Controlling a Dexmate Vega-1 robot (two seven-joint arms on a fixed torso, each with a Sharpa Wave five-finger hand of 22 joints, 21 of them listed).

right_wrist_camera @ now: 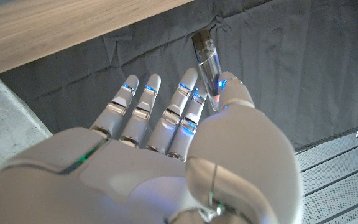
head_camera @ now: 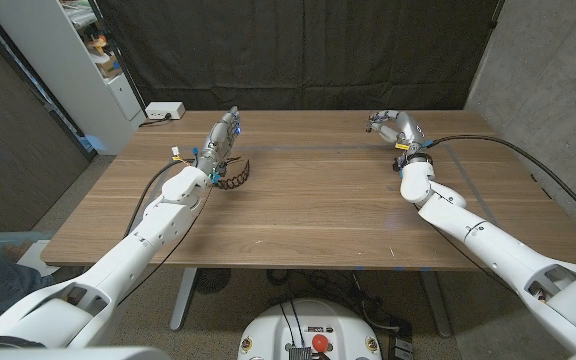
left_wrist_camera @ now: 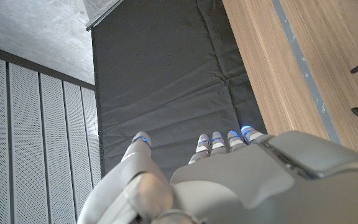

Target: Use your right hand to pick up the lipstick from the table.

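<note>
The slim clear-capped lipstick tube (right_wrist_camera: 209,68) is already off the wooden table (head_camera: 308,210), pinched between thumb and fingers of the right hand (head_camera: 396,128) at two o'clock, its long axis running along the fingers. The left hand (head_camera: 220,140), fingers together, hovers at eleven.

A wide bare stretch of the brown wooden counter (head_camera: 308,200) lies open between the two arms, from its near edge to its far edge. The left hand (head_camera: 222,138) with its dark cables stands near the far left corner, the right hand (head_camera: 396,127) near the far right. A small white box (head_camera: 163,111) sits at the far left corner.
</note>
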